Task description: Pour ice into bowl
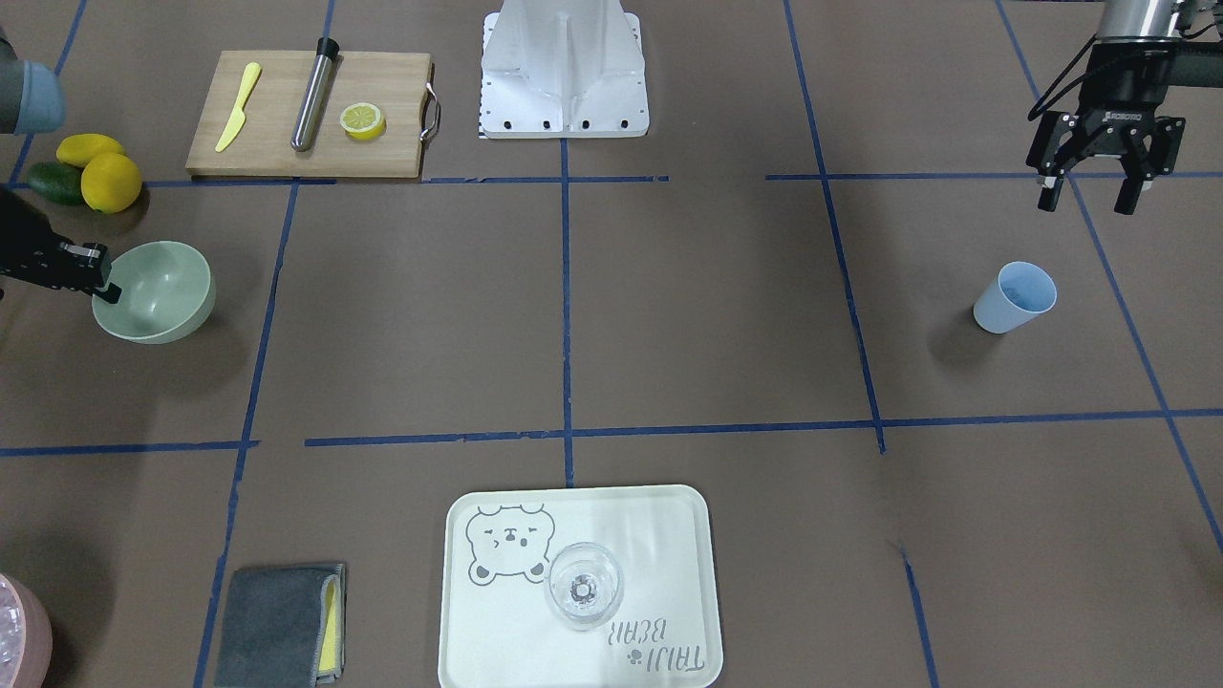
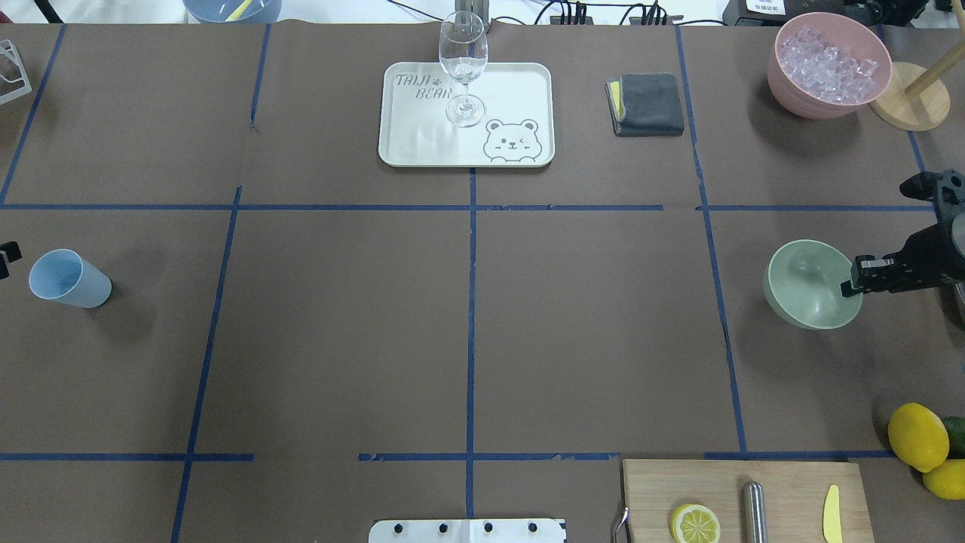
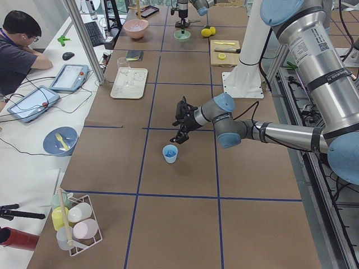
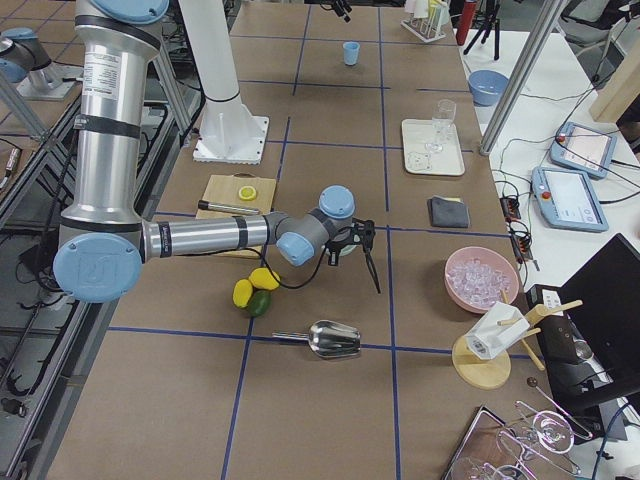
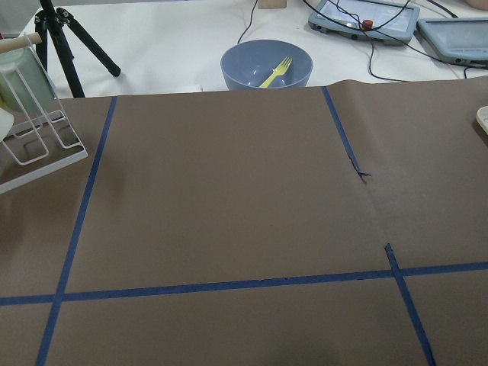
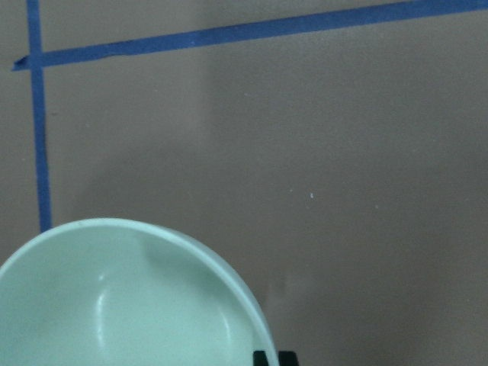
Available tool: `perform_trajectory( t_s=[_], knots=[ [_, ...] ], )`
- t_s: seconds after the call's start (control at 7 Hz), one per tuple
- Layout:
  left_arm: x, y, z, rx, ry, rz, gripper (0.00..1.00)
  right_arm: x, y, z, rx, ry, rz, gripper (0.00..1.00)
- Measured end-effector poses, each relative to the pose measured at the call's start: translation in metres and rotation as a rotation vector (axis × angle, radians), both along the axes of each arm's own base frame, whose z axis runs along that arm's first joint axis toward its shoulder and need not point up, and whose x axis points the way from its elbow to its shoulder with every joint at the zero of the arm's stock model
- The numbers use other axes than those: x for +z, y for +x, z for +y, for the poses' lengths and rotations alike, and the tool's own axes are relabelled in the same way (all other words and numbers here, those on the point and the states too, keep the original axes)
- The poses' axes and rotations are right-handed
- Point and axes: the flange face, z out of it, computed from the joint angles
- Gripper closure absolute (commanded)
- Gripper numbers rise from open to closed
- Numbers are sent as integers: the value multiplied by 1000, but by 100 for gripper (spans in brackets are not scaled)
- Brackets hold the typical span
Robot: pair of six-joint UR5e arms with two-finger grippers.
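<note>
the right gripper (image 2: 850, 288) has its fingers pressed together on the rim of the bowl (image 2: 803, 283), one inside the wall and one outside. this is a thin pinch that suits dragging or carrying the bowl rather than just steadying it. whether the bowl's base rests on the tabletop (image 2: 467, 324) or is just raised cannot be told. the bowl is at the robot's right end and nothing shows inside it. it is well apart from the light blue cup (image 1: 1013, 298), which stands upright at the far left end. the left gripper (image 1: 1091, 199) hangs near that cup with its fingers spread and holds nothing, probably so it can close round the cup's side when needed. the only ice (image 2: 825, 60) that shows plainly is heaped in the pink container (image 2: 799, 102), at the far right corner beyond the bowl. the cup's inside is too dim to say whether it holds any. judging from this layout, the pour is not yet begun, and the grip on the rim likely serves to bring the bowl within reach of whichever vessel is tipped.
</note>
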Motion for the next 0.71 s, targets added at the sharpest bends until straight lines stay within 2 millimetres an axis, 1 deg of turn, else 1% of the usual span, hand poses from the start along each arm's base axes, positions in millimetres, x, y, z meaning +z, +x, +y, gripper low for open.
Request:
perform_trajectory(
  t_s=[0.14,0.29,0.43,0.57,0.71],
  knots=[
    [7,20,12,-27,-13,13,0,-18,3,-8,-1,-9,-41,100],
    [23,41,23,-61,-24,14,0,-42,-1,-23,11,-26,-65,100],
    [48,61,37,-99,-27,6,0,-74,-11,-41,34,-56,-84,100],
    [69,74,48,-127,-19,1,0,-107,-24,-52,51,-87,-101,100],
    [87,83,57,-151,-8,-8,0,-142,-45,-57,54,-120,-118,100]
  ],
)
